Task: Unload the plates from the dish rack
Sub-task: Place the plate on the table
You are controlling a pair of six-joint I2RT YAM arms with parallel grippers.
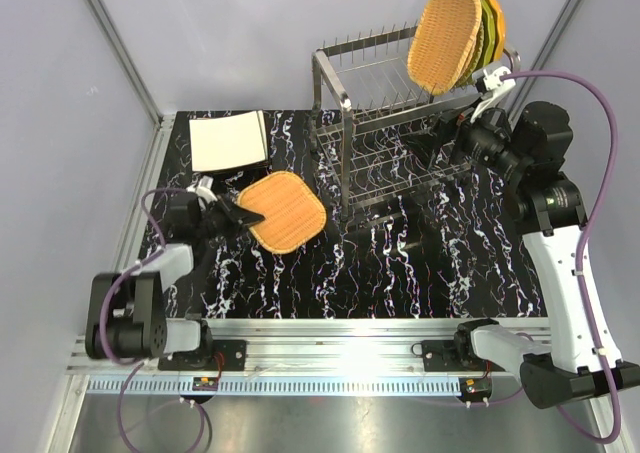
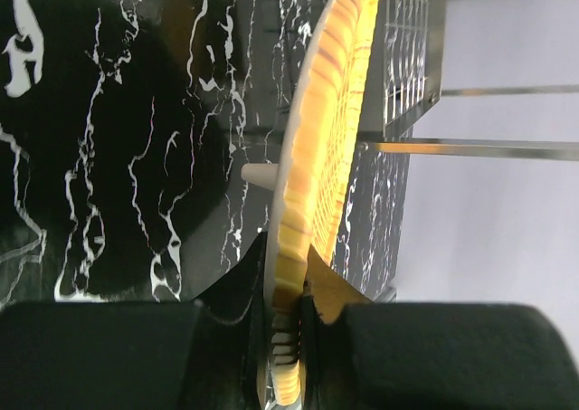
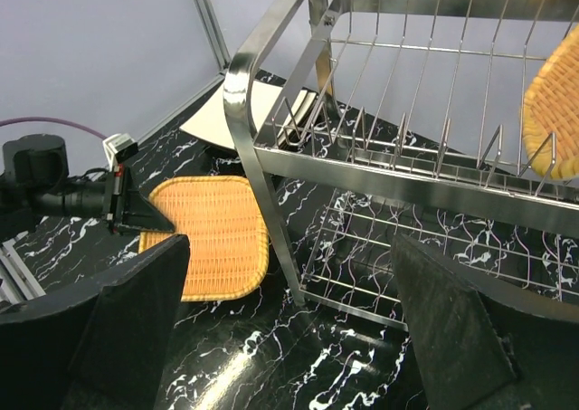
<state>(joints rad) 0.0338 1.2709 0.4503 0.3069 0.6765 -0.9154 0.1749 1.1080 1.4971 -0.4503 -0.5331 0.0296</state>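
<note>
Currently, your left gripper (image 1: 243, 216) pinches the left rim of the woven rounded-square plate (image 1: 287, 211), held flat, low over the table (image 1: 400, 263), left of the dish rack (image 1: 330, 73). Your right gripper (image 3: 289, 256) stands wide and empty at the rack's right end, the nearer arm to the plates (image 1: 445, 41) on its upper tier.

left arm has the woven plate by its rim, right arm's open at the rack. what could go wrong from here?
1. The left pincer pinches only the rim of the woven plate; it could pivot or slip out.
2. That plate's edge sits close to the dish rack post; a swing might knock it.
3. The open right pincer is near the leaning plates on the top tier; a bump may topple them.
</note>
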